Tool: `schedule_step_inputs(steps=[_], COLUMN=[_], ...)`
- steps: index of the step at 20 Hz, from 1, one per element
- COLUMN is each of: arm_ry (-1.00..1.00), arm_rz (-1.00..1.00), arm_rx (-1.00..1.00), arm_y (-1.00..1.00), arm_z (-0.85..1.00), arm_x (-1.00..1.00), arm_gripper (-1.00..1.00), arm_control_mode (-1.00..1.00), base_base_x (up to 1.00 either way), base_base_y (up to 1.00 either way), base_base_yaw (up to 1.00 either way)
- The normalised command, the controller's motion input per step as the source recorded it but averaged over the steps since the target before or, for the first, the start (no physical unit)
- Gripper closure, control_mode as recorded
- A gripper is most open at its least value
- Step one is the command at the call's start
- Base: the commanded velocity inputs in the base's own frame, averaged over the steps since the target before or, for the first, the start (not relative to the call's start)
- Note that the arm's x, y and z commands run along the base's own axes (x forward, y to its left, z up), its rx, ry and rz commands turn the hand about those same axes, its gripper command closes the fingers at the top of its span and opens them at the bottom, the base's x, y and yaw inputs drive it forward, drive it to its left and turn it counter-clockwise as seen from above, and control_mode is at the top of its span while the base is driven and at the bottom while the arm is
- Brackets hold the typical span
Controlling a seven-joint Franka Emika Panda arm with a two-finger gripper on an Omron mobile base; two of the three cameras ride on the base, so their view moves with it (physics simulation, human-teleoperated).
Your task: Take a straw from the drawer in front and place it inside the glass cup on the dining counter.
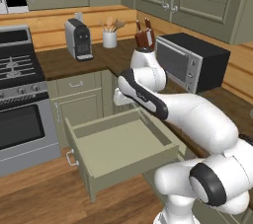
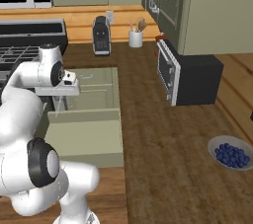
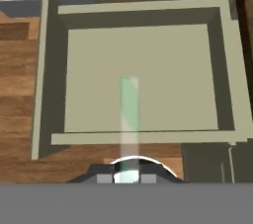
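**Left base view.** We see the drawer (image 1: 118, 141) pulled fully out of the sage-green cabinet run, with its silver bar handle facing the wooden floor (image 1: 39, 188). Its inner floor is bare where the arm does not cover it. The white arm reaches over the rear right corner of the drawer. From this side we cannot tell how the end effector is set. On the dark tabletop (image 1: 59, 62) behind stand a coffee machine (image 1: 78, 39), a white utensil holder (image 1: 109, 38), a knife block (image 1: 145, 38) and a black microwave (image 1: 190, 60). A stove (image 1: 20, 99) stands to the left of the drawer.

**Right base view.** The end effector (image 2: 58, 98) points straight down above the rear left part of the drawer (image 2: 84, 136). A faint pale vertical streak hangs below it, but it is too thin for us to identify here. A bowl of blueberries (image 2: 230, 154) sits on the tabletop (image 2: 163, 134), well apart to the right.

**Hand view.** We look straight down into the drawer (image 3: 225, 70). The end effector (image 3: 126, 178) is pressed onto the straw (image 3: 129, 114), with one finger on each side of it. The straw is pale and translucent. It runs away from the fingers towards the drawer floor, over the middle of the box. We cannot tell whether its far end touches the floor.
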Motion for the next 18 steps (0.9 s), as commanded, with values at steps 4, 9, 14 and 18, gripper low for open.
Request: schedule_step_inputs(steps=[4,9,14,18], arm_ry=[0.0,0.0,0.0,0.0], arm_rz=[-0.03,0.0,0.0,0.0], arm_rx=[0.05,0.01,0.0,0.0], arm_y=[-0.35,-0.05,0.0,0.0], arm_z=[0.0,0.0,0.0,0.0], arm_x=[-0.45,-0.25,0.0,0.0], arm_gripper=[1.0,1.0,1.0,1.0], arm_control_mode=[-1.0,1.0,1.0,1.0], base_base_x=[0.0,-0.6,-1.0,-0.78], base_base_y=[0.0,-0.01,0.22,0.69], base_base_yaw=[0.0,0.0,0.14,0.71])
